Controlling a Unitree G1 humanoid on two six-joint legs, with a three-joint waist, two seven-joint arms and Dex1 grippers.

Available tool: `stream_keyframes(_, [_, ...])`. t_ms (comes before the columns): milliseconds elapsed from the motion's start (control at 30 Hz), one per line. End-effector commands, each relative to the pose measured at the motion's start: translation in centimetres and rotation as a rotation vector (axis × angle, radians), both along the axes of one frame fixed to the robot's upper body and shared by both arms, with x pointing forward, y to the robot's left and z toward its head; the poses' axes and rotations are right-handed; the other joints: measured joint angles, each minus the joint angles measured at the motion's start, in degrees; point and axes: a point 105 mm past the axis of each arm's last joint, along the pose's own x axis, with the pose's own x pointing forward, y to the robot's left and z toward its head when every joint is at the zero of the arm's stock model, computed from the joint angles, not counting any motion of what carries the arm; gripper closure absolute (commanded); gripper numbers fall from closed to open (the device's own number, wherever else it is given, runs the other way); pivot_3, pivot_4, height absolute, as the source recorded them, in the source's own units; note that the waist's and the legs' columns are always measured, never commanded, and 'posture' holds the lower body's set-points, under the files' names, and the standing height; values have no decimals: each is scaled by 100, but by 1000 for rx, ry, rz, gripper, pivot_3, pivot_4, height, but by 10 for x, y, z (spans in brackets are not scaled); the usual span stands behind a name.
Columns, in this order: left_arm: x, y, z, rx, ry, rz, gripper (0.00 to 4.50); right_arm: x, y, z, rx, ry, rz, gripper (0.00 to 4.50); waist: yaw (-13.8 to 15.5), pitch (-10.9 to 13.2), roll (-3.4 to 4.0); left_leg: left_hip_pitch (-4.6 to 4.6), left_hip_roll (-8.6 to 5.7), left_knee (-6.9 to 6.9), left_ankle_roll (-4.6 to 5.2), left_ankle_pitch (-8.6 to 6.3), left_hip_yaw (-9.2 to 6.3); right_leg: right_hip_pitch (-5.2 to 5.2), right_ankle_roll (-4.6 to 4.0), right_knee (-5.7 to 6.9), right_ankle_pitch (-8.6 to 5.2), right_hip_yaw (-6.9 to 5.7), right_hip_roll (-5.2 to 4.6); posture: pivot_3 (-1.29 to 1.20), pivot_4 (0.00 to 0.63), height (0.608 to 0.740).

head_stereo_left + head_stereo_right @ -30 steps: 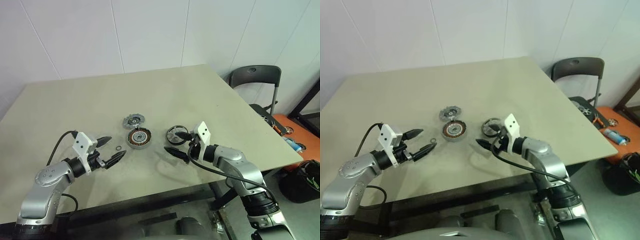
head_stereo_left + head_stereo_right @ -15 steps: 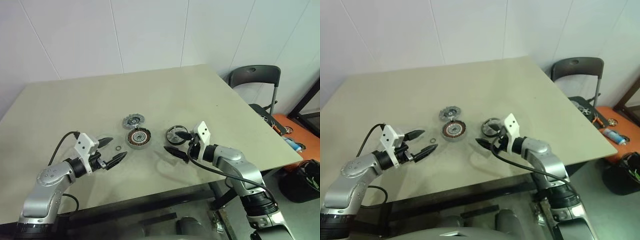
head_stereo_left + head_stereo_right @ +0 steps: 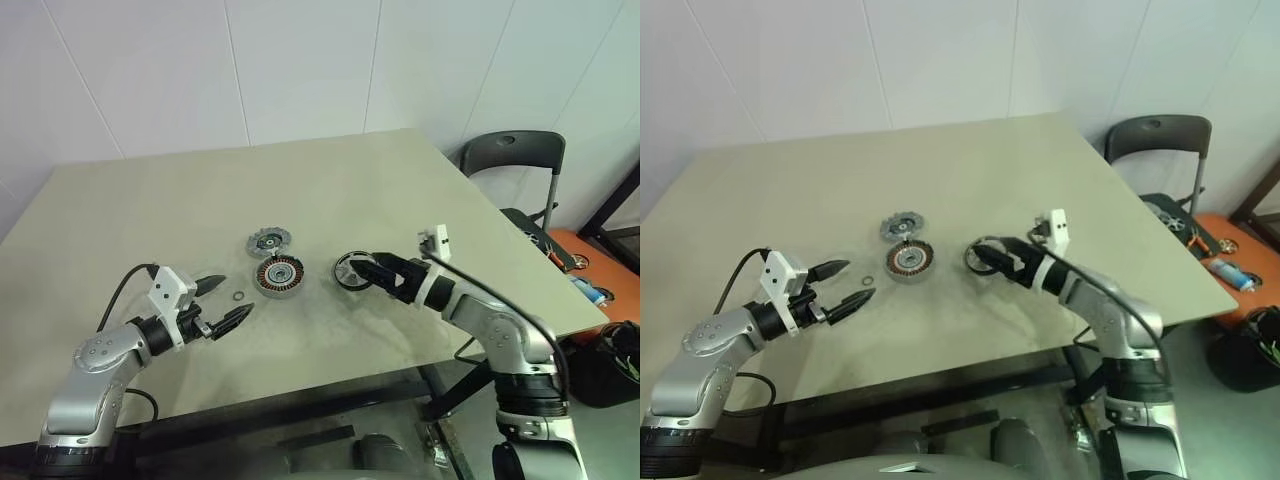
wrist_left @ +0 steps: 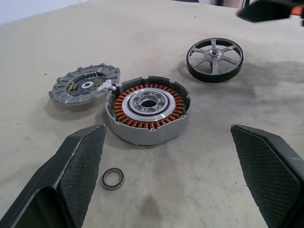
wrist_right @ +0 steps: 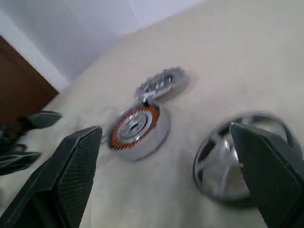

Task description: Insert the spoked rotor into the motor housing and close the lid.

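Observation:
The spoked rotor (image 3: 350, 271), black-rimmed with silver spokes, lies flat on the table to the right of the motor housing (image 3: 278, 277). The housing shows its copper windings face up. Just behind it lies the grey lid (image 3: 267, 241). My right gripper (image 3: 362, 273) is open, reaching in from the right with its fingers over the rotor's near-right rim and holding nothing. In the right wrist view the rotor (image 5: 232, 166) sits by one finger (image 5: 270, 175). My left gripper (image 3: 860, 278) hovers open to the left of the housing (image 4: 147, 107).
A small loose washer ring (image 4: 112, 178) lies on the table just below the left gripper. The table's front edge (image 3: 330, 385) runs close to both arms. A dark chair (image 3: 512, 158) stands past the table's right side, with tools on an orange surface (image 3: 580, 265) beyond it.
The right arm has swung out to the right and its wrist has rolled. Its gripper now points left at the rotor from the right. The left arm has not moved.

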Motion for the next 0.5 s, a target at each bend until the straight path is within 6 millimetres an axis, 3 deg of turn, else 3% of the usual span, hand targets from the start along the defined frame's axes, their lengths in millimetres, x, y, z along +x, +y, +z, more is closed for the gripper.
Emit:
stream_keyframes(33, [4,0,13,3,-55,-3,20,9,-22,4,0,16,-100,8,-5,0,0,0,0,0,0,0,1,0,0,0,0,0,0,0,0,740])
stream_keyframes(167, [7,0,15,5,-59,-3,20,6,-21,7,26,35,-87,8,-22,1,4,2,2,0,0,0,3,0,1,3,0,0,4,0,0,740])
stream_keyframes(367, [8,-6,17,10,-63,-18,20,4,-26,-29,4,152,-153,8,-17,0,2,1,1,1,0,0,6,0,2,1,0,2,2,0,0,740])
stream_keyframes(500, [8,-7,19,13,-64,-23,20,8,-22,-35,23,169,-180,8,-23,1,5,3,2,1,0,0,5,0,2,4,1,3,4,0,0,740])
